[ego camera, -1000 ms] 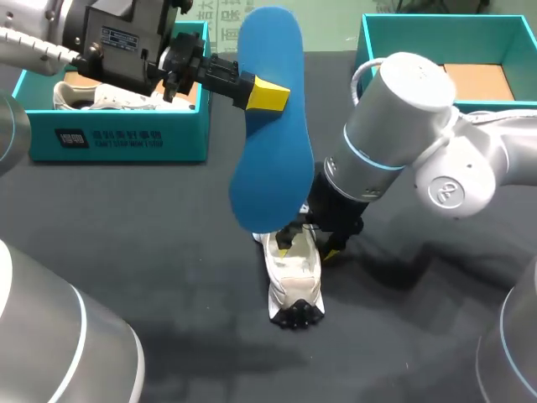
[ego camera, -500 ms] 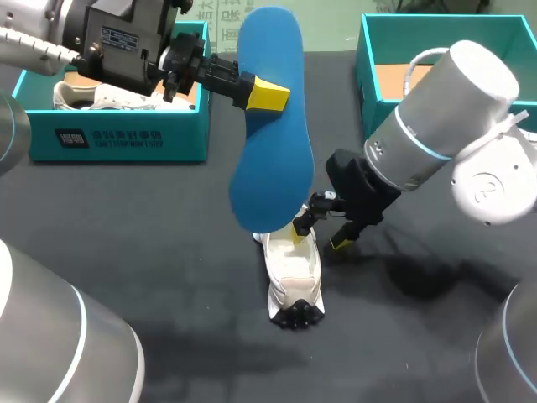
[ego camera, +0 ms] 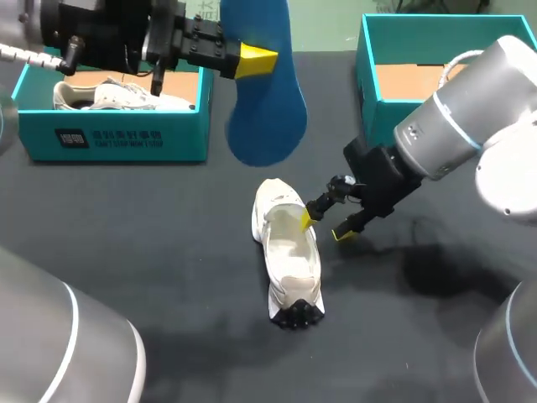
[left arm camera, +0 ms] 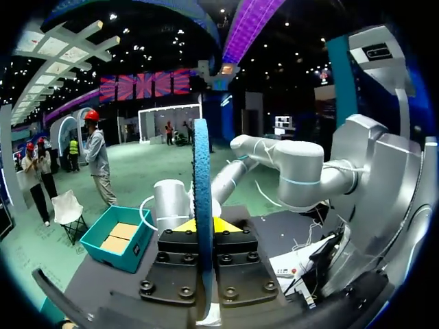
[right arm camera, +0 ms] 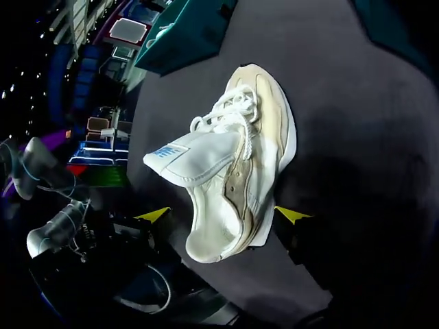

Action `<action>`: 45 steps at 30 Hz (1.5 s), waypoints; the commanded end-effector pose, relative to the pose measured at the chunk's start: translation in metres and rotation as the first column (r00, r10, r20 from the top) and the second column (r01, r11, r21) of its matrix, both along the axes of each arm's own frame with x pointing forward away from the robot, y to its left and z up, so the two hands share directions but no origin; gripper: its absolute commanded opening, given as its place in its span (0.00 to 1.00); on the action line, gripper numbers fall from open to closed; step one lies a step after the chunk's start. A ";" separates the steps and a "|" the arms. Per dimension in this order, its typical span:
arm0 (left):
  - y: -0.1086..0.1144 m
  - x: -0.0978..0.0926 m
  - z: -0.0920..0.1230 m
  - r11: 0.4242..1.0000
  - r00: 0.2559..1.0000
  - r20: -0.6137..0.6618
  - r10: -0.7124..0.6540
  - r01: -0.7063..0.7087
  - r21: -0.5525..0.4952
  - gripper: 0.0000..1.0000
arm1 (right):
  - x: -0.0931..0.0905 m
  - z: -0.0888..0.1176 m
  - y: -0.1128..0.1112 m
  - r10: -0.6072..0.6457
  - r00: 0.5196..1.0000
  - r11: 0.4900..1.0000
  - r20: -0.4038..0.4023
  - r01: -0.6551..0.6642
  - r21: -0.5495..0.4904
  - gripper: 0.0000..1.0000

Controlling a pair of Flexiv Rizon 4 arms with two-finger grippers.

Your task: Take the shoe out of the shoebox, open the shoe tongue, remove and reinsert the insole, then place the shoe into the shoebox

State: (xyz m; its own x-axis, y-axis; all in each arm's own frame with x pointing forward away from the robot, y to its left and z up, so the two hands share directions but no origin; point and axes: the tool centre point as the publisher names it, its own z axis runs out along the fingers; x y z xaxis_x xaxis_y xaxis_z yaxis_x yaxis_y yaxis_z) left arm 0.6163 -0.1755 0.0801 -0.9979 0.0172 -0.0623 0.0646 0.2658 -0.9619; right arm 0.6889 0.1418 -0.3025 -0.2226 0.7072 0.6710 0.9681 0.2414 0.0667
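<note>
A blue insole (ego camera: 267, 105) hangs upright over the far middle of the table, and my left gripper (ego camera: 252, 59) is shut on its upper part. In the left wrist view the insole (left arm camera: 202, 171) stands edge-on, pinched by the left gripper (left arm camera: 203, 225). The white shoe (ego camera: 289, 252) lies on the dark table at the middle, its toe toward the far side. My right gripper (ego camera: 325, 227) stands open at the shoe's right side near the heel. From the right wrist, the shoe (right arm camera: 254, 137) has its tongue (right arm camera: 182, 154) raised, and its heel sits between the spread fingers of the right gripper (right arm camera: 223, 216).
A teal shoebox (ego camera: 117, 138) at the far left holds a second white shoe (ego camera: 109, 94). Another teal shoebox (ego camera: 369, 50) stands at the far right with brown card on its floor. My right arm's grey elbow (ego camera: 470, 117) hangs over the table's right side.
My left arm has lifted the insole up and toward the far side, uncovering the shoe. My right gripper has drawn back to the right from over the shoe.
</note>
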 end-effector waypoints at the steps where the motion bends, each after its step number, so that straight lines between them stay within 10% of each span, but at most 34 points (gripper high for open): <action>1: 0.016 0.001 0.005 1.000 0.945 0.328 0.002 -0.004 0.004 0.00 | 0.000 0.012 -0.020 -0.001 1.000 0.993 -0.026 0.004 0.120 1.00; 15: 0.022 0.004 0.006 0.999 0.877 0.478 -0.048 0.042 0.023 0.00 | 0.004 0.020 -0.025 0.039 0.998 0.980 -0.053 -0.028 0.199 1.00; 27: 0.028 0.010 -0.054 0.990 0.623 0.780 -0.067 0.136 -0.024 0.00 | 0.017 0.048 -0.038 -0.021 0.998 0.917 -0.051 0.039 0.396 1.00; 39: 0.028 0.010 -0.054 0.990 0.623 0.780 -0.067 0.136 -0.024 0.00 | 0.019 0.051 -0.038 -0.039 0.998 0.926 -0.054 0.056 0.374 1.00; 45: 0.022 0.001 -0.077 0.988 0.331 0.939 -0.091 0.152 0.042 0.00 | 0.035 0.061 -0.039 -0.033 0.997 0.872 -0.076 0.066 0.486 1.00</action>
